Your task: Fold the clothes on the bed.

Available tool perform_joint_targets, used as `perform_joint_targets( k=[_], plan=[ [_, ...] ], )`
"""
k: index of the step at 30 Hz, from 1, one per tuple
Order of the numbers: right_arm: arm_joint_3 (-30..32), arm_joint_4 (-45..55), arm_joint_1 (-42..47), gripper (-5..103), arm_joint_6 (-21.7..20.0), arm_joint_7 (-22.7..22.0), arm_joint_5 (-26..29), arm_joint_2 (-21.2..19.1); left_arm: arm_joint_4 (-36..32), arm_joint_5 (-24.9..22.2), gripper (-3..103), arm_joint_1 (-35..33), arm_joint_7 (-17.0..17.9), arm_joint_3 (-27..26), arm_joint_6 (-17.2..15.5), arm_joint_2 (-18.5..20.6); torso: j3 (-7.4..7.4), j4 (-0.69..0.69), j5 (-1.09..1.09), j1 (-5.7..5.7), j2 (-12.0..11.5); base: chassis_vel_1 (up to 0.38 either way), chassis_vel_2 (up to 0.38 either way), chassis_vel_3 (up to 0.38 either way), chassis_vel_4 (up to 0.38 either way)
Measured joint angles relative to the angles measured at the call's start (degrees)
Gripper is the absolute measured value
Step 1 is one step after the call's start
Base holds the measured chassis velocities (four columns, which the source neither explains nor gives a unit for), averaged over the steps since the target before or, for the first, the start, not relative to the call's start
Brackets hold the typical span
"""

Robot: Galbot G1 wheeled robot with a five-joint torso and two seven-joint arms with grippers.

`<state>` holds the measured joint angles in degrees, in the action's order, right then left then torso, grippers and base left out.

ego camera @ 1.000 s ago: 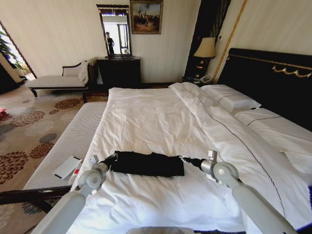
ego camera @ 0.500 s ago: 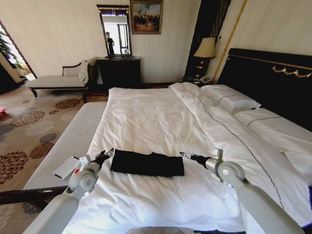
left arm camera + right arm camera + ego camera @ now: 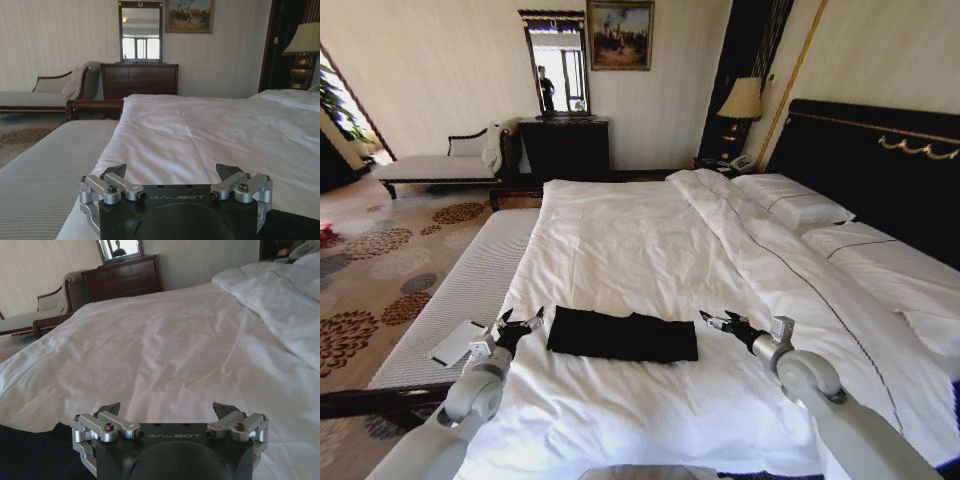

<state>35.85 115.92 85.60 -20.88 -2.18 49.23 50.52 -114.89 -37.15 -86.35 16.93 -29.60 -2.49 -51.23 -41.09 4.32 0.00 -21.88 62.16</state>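
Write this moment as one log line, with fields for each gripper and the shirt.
left gripper: open, off shirt's left end | right gripper: open, off its right end | black T-shirt: folded strip, lying free on bed

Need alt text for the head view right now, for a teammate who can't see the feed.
A black T-shirt, folded into a narrow band, lies on the white bed, with the robot's open left claw and open right claw just off its two ends, neither touching it. Beyond stand white pillows and a dark headboard.

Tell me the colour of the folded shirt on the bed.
Black; the T-shirt shows best in the head view.
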Motion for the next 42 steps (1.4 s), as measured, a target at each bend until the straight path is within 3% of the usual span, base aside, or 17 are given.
perform_joint_targets(
  k=[2,3,8,9,12,15,19,25,33,35,36,39,40,42],
  plan=[
    [1.6,0.4,2.6,100,3.3,1.5,-4.1,1.1,-0.7,3.8,100,-2.1,-1.0,-1.6,2.9,-1.0,0.0,0.0,0.01,0.0,0.0,0.0,0.0,0.0,0.0],
    [1.6,0.4,2.6,100,3.3,1.5,-4.1,1.1,-0.7,3.8,100,-2.1,-1.0,-1.6,2.9,-1.0,0.0,0.0,0.01,0.0,0.0,0.0,0.0,0.0,0.0],
    [4.1,-0.2,7.1,100,16.0,5.1,-13.8,4.6,-1.9,13.4,100,-8.1,-3.2,-6.3,9.5,-4.9,0.0,-0.01,0.0,0.0,0.0,0.0,0.0,0.0,0.0],
    [4.1,-0.2,7.1,100,16.0,5.1,-13.8,4.6,-1.9,13.4,100,-8.1,-3.2,-6.3,9.5,-4.9,0.0,-0.01,0.0,0.0,0.0,0.0,0.0,0.0,0.0],
    [5.0,-0.2,9.8,100,21.4,7.0,-17.7,6.8,-3.0,16.1,100,-13.5,-5.7,-9.5,11.8,-7.1,0.0,0.01,0.02,0.0,0.0,0.0,0.0,0.0,0.0],
    [5.6,0.4,11.0,100,22.5,7.5,-19.1,7.9,-3.9,16.4,100,-17.7,-7.6,-11.6,12.8,-8.5,0.0,-0.01,0.0,0.01,0.0,0.0,0.0,0.0,0.0],
    [5.7,1.9,12.5,100,20.3,7.7,-19.1,8.4,-4.2,18.6,100,-23.4,-10.0,-14.9,17.1,-11.0,0.0,0.0,0.0,0.01,0.0,0.0,0.0,0.0,0.0],
    [5.6,3.5,13.1,100,16.9,7.0,-17.7,8.4,-3.4,19.2,100,-26.8,-11.8,-16.4,22.3,-12.3,-0.01,0.0,0.0,0.0,0.0,0.0,0.0,0.0,0.0],
    [4.9,3.7,13.5,100,15.0,6.8,-14.9,8.0,-3.5,19.4,100,-27.4,-12.0,-16.4,23.2,-12.7,0.0,0.0,0.0,0.0,0.0,0.0,0.0,0.0,0.0],
    [4.9,5.3,13.8,100,10.8,7.4,-5.8,6.9,-3.5,19.4,100,-27.3,-12.0,-16.4,23.2,-12.7,-0.01,0.0,0.0,-0.01,0.0,0.0,0.0,0.0,0.0],
    [4.9,5.3,13.8,100,10.8,7.4,-5.8,6.9,-3.5,19.4,100,-27.3,-12.0,-16.4,23.2,-12.7,-0.01,0.0,0.0,-0.01,0.0,0.0,0.0,0.0,0.0],
    [4.9,7.8,12.7,100,3.1,6.4,7.4,4.7,-3.5,19.4,100,-27.2,-11.9,-16.3,23.1,-12.7,-0.01,0.0,0.0,-0.01,0.0,0.0,0.0,0.0,0.0],
    [4.9,7.8,12.7,100,3.1,6.4,7.4,4.7,-3.5,19.4,100,-27.2,-11.9,-16.3,23.1,-12.7,-0.01,0.0,0.0,-0.01,0.0,0.0,0.0,0.0,0.0],
    [4.5,8.8,9.7,100,-3.6,2.0,17.7,2.8,-3.5,19.3,100,-27.2,-11.9,-16.3,23.1,-12.6,-0.01,0.0,0.0,0.0,0.0,0.0,0.0,0.0,0.0]
  ],
)
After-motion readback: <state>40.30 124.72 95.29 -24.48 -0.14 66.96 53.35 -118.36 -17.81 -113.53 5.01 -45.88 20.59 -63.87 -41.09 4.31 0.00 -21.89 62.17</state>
